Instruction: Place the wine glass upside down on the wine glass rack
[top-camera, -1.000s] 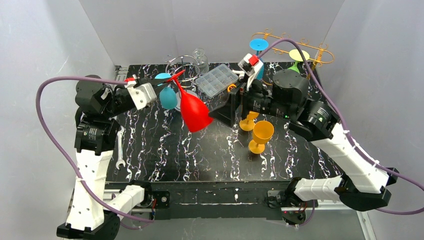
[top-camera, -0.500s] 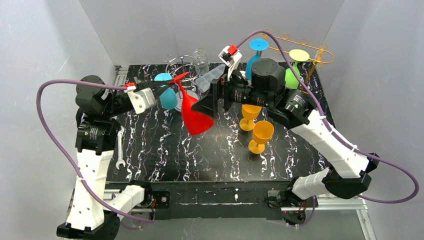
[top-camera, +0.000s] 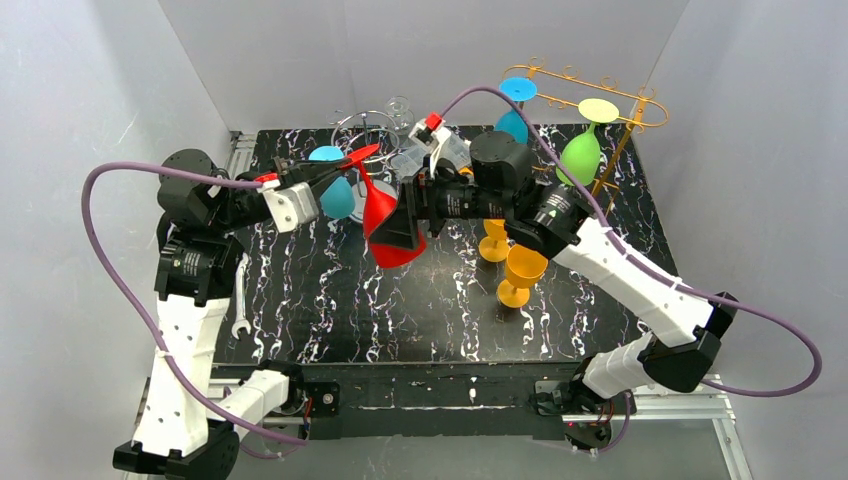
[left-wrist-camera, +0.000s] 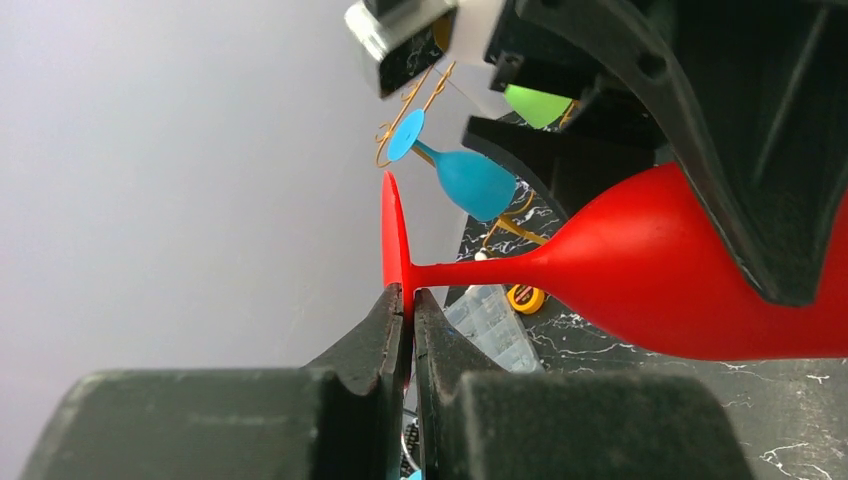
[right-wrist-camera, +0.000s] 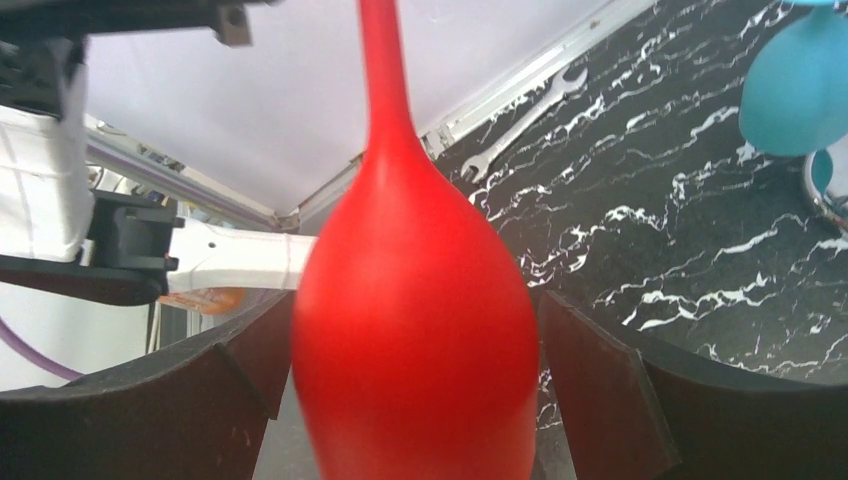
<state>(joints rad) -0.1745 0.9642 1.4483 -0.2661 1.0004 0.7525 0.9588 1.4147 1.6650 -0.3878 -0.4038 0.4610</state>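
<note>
The red wine glass (top-camera: 380, 205) hangs tilted above the table, bowl down and to the right. My left gripper (top-camera: 346, 164) is shut on the rim of its flat foot (left-wrist-camera: 395, 240), the stem running off toward the bowl (left-wrist-camera: 640, 290). My right gripper (top-camera: 400, 224) is open and straddles the bowl (right-wrist-camera: 415, 330). Its fingers (right-wrist-camera: 590, 380) stand on either side with a narrow gap on each. The gold wire wine glass rack (top-camera: 620, 100) stands at the back right. A blue glass (top-camera: 514, 118) and a green glass (top-camera: 580, 155) hang upside down on it.
Two orange glasses (top-camera: 520, 270) stand upright right of centre, under my right arm. A teal glass (top-camera: 335, 197) sits behind the red one. A clear compartment box (top-camera: 445, 152), a clear glass (top-camera: 400, 108) and a wire ring (top-camera: 362, 125) are at the back. A wrench (top-camera: 241, 300) lies at the left edge.
My right arm has swung left from near the rack, and its open fingers now sit around the red bowl. The left gripper has kept the glass almost still.
</note>
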